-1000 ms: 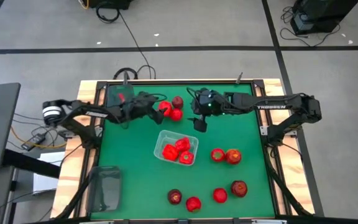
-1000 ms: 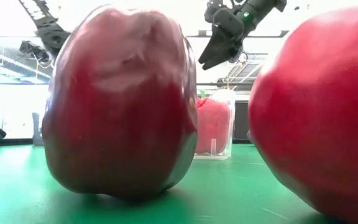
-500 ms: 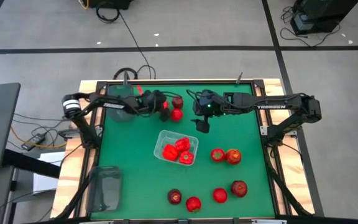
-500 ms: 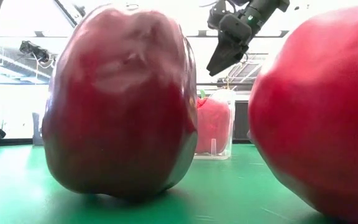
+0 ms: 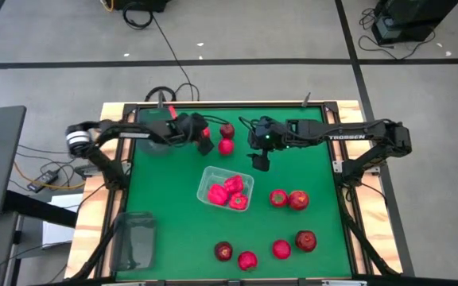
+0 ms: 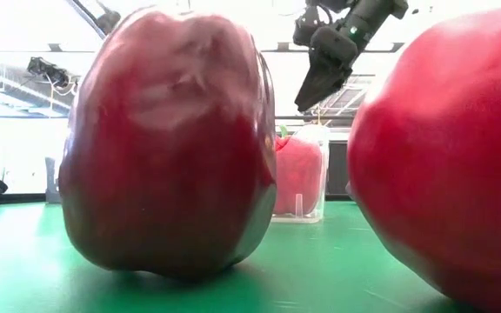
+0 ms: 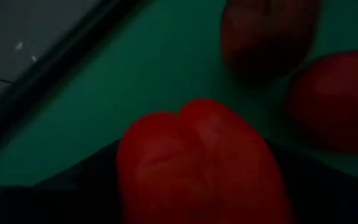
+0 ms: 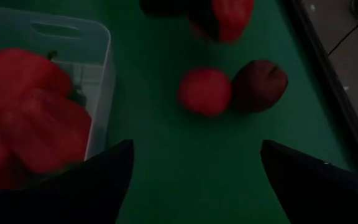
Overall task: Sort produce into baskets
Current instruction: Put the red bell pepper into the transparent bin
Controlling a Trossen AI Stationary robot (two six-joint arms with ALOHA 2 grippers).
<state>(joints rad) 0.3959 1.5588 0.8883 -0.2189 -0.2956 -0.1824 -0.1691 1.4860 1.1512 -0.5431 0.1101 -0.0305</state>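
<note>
left gripper [image 5: 206, 141] at the back of the mat [image 5: 308, 179], pinching a red pepper [image 7: 197, 162], just beside a round red one [image 5: 226, 146] and a maroon apple [image 5: 227, 129]. right gripper [image 5: 259, 160] hovers mid-back, fingers spread, nothing in it. clear bin [image 5: 245, 179] in the middle holds red peppers. grey bins: one back left [image 5: 143, 119], one front left [image 5: 133, 238]. rest of the produce sits right and front.

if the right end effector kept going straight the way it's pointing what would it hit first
Judging by the right wrist view, the open right end effector points over bare green mat toward the round red fruit beside the maroon apple. The fruit looks likeliest first, though it might meet the mat sooner; depth is unclear.
</note>
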